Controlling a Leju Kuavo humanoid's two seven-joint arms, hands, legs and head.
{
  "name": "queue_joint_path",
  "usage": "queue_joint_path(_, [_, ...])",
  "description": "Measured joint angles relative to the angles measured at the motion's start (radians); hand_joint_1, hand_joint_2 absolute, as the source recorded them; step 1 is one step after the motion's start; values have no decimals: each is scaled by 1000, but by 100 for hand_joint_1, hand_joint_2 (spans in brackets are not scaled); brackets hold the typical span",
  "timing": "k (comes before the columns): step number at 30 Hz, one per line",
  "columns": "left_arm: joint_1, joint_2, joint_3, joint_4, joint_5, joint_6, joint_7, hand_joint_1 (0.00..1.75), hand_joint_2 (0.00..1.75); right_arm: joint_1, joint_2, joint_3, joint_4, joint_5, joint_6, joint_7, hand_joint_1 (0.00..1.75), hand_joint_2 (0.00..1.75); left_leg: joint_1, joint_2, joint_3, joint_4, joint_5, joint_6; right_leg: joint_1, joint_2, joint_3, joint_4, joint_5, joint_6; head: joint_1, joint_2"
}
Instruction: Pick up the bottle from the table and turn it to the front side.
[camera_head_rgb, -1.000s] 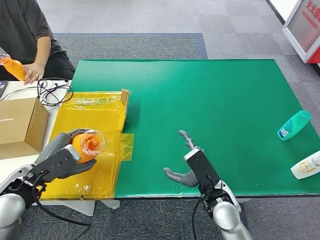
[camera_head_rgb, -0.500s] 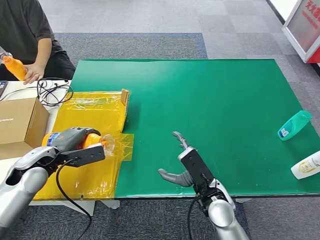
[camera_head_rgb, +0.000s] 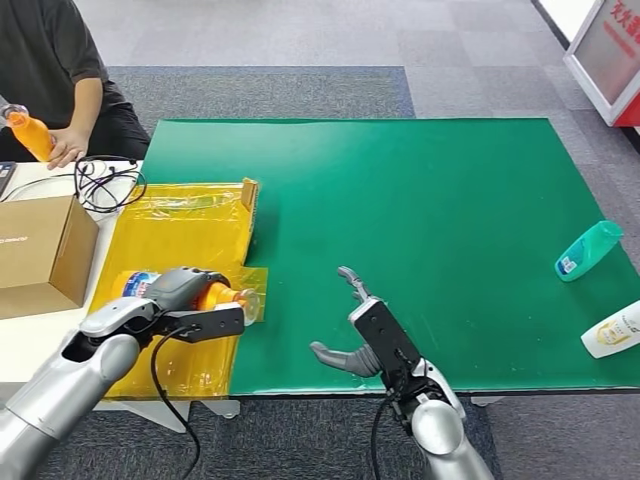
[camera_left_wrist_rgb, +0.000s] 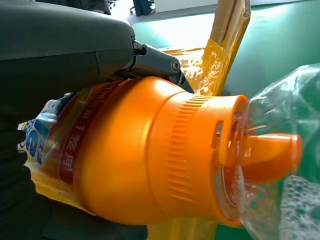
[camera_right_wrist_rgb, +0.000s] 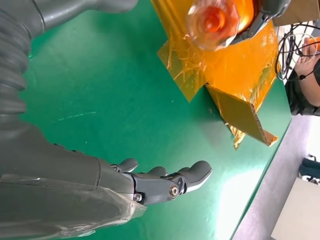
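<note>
Pickup done: the left robot hand (camera_head_rgb: 185, 298) grips the orange bottle (camera_head_rgb: 219, 296) sideways at lower left, front-turn unfinished, while the right robot hand (camera_head_rgb: 361, 330) hovers open, empty.

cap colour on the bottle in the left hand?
Orange ribbed cap under a clear plastic cover, on the orange bottle; clearest in the left wrist view.

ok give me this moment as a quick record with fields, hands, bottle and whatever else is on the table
left hand: grips the orange bottle, held on its side, cap end toward the green mat
right hand: holds nothing, fingers spread above the mat
bottle cap: clear cover over an orange spout
under bottle: yellow film sheet
right edge of mat: teal bottle and white bottle, both standing upright
person: holds another orange bottle
</note>
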Motion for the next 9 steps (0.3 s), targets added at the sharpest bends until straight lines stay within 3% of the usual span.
queue_joint_path(2, [-2, -16, -5, 17, -5, 10, 15, 0, 175, -2, 0, 0, 1, 0, 1, 0, 0, 175, 0, 0, 0, 0, 0, 0, 0, 0, 0, 0, 0, 0, 0, 0])
queue_joint_path(9, [7, -59, -9, 48, -48, 39, 65, 0, 175, -4, 1, 0, 2, 0, 5, 3, 0, 175, 0, 0, 0, 0, 0, 0, 0, 0, 0, 0, 0, 0, 0, 0])
